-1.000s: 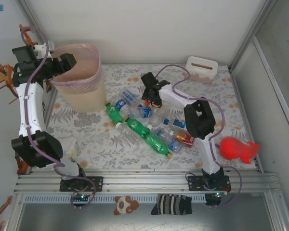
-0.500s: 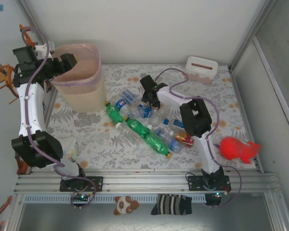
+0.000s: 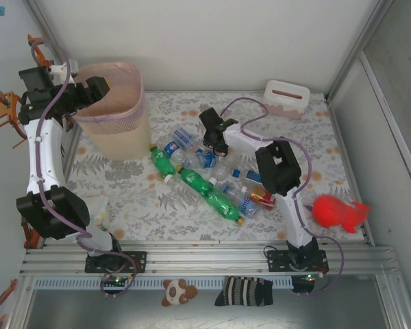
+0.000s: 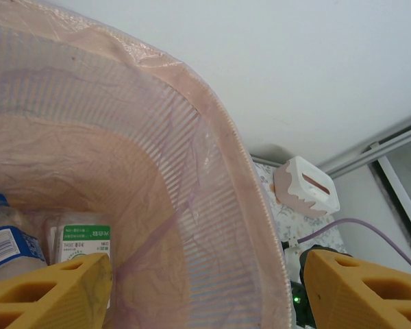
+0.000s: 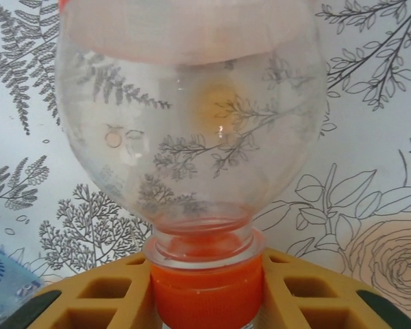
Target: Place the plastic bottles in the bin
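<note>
Since a second ago my right arm has come down over the pile, and its jaws have closed, pinching a clear bottle (image 5: 192,123) by its orange cap (image 5: 207,291). The left jaws stay spread above the bin (image 3: 116,133). I count three green bottles (image 3: 212,192) on the table (image 3: 144,199).

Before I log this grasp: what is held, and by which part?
Right gripper clamps a clear bottle by its orange cap; left gripper holds nothing.
</note>
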### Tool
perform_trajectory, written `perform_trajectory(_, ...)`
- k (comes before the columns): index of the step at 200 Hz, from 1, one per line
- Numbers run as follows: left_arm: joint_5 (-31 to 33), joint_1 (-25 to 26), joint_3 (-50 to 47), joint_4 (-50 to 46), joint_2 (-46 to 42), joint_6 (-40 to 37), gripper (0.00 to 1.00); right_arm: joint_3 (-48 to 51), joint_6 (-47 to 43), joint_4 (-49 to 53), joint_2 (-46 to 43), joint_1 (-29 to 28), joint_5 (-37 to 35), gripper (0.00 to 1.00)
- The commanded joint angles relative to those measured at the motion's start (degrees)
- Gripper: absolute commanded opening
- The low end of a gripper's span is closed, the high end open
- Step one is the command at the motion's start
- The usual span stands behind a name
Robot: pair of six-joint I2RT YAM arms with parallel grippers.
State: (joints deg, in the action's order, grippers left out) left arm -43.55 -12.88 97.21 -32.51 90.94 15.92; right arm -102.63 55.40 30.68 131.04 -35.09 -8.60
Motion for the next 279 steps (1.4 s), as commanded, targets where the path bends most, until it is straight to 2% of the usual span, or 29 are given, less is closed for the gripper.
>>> perform_trajectory(1, -1.44, 0.05, -0.64, 1.24, -1.91, 0.38, 0.73, 1.02, -0.72, 0.26, -2.37, -0.39, -2.91, 0.32)
perform_trajectory(62, -1.36, 0.49, -2.11, 3.66, -3.07, 1.38, 0.73, 4.71, -5.69, -0.68, -9.48, -0.28, -6.52, 0.26)
perform_trajectory(120, -0.89, 2.82, -1.6, 5.88, -6.05, 1.16, 0.73, 12.46, -17.67, -3.27, -23.7, -0.33, -6.28, 0.24)
perform_trajectory(175, 2.48, 12.6, 1.77, 7.33, -8.83, 2.53, 0.75, 20.09, -29.94, -9.45, -38.71, -0.32, 3.85, 0.17)
perform_trajectory(231, 5.45, 25.85, -2.41, 16.61, -12.34, 7.65, 0.76, 28.14, -37.04, -19.29, -52.05, -0.42, 17.06, 0.15)
perform_trajectory(279, 7.43, 36.2, -6.36, 23.61, -13.88, 9.47, 0.87, 33.67, -40.4, -28.59, -57.92, -0.43, 29.36, 0.16)
